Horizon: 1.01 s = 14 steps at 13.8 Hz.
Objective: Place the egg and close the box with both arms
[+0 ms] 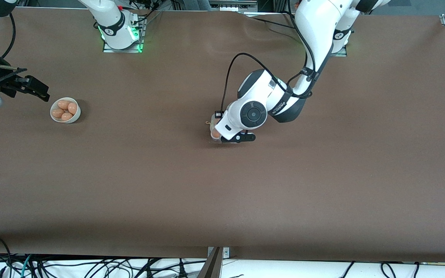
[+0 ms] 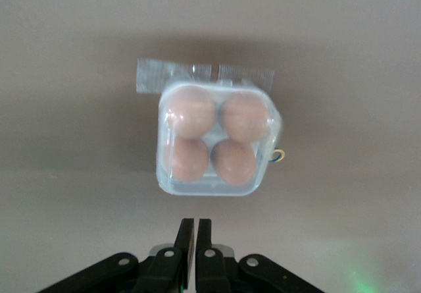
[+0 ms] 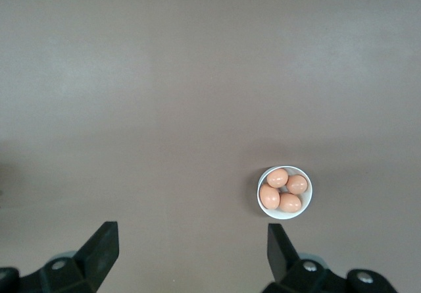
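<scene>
The box (image 2: pixel 209 187) stands in the middle of the table, its clear lid down over several orange-brown eggs (image 2: pixel 192 112) that fill its cells. Which of them is the task's egg I cannot tell. My left gripper (image 2: pixel 196 222) hangs over the table just beside the box, shut with nothing between its fingers. In the front view the left arm covers most of the box (image 1: pixel 214 124), and the left gripper (image 1: pixel 238 138) shows at its edge. My right gripper (image 3: pixel 193 234) waits open and empty, up in the air at the right arm's end of the table (image 1: pixel 37 89).
A round white bowl (image 1: pixel 76 117) with several more eggs (image 1: pixel 65 105) stands near the right gripper; it also shows in the right wrist view (image 3: pixel 285 216). A strip of clear tape (image 2: pixel 152 76) sticks out from the box's hinge side.
</scene>
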Each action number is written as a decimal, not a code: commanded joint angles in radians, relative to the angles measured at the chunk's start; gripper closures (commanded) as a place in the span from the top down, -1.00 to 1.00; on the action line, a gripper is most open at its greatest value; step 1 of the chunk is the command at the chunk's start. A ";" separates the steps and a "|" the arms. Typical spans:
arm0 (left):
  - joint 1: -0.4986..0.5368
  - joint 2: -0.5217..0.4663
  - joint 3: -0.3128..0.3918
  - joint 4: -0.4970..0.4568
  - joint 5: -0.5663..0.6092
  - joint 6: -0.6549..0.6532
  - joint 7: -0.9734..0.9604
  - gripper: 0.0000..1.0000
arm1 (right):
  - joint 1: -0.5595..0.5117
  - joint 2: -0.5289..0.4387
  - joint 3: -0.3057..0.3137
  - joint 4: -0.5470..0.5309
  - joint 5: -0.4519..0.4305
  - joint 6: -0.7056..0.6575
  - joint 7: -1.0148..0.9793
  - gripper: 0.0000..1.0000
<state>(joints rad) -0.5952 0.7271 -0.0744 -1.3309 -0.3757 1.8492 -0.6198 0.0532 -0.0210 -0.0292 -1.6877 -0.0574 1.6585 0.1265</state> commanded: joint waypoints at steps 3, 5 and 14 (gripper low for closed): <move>0.021 -0.109 0.103 0.027 0.174 -0.013 -0.005 0.57 | -0.007 0.004 0.008 0.017 -0.004 -0.011 -0.005 1.00; 0.034 -0.178 0.149 0.087 0.285 -0.062 -0.003 1.00 | -0.007 0.004 0.008 0.017 -0.004 -0.011 -0.005 1.00; 0.237 -0.199 0.179 0.211 0.468 -0.333 0.136 1.00 | -0.007 0.004 0.008 0.017 -0.002 -0.011 -0.005 1.00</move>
<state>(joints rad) -0.3935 0.5125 0.1132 -1.1632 0.0458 1.5621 -0.5636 0.0532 -0.0204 -0.0291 -1.6871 -0.0574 1.6583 0.1265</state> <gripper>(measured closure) 0.000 0.000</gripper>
